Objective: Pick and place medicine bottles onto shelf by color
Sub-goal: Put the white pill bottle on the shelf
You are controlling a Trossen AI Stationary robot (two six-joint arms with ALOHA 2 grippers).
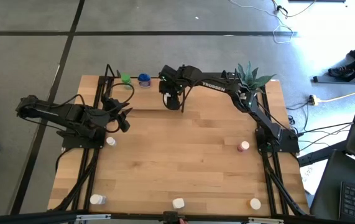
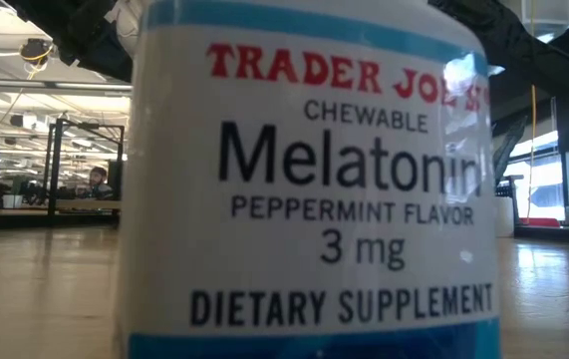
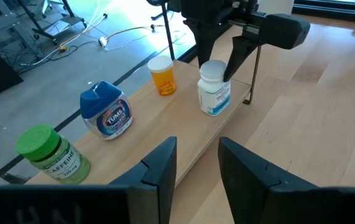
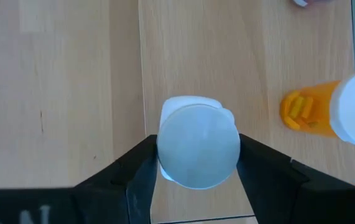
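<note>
A white melatonin bottle (image 2: pixel 309 179) stands so close to the low camera that it fills that view; behind it lie wooden table (image 1: pixel 183 168) and an open room of desks and black frames. On the table's near edge, seen from above, sit three white-capped bottles (image 1: pixel 178 203), and a pink-capped bottle (image 1: pixel 244 146) stands farther in on the right, with another white one (image 1: pixel 110 142) on the left. Beyond the table is grey floor with cables.

The left gripper (image 3: pixel 196 163) hovers over the table's left side, its fingers parted with nothing between them, facing the shelf (image 3: pixel 183 134). The shelf is a narrow light-wood board at the far edge. On it stand in a row a green bottle (image 3: pixel 51 152), a blue-capped bottle (image 3: pixel 107 110), an orange bottle (image 3: pixel 163 76) and a white-capped bottle (image 3: pixel 214 87).

The right gripper (image 4: pixel 197 163) reaches down from above over that white-capped bottle, a finger on either side of its cap; they seem to touch it, though the grip itself is hard to judge. A potted plant (image 1: pixel 252 78) stands at the far right corner
</note>
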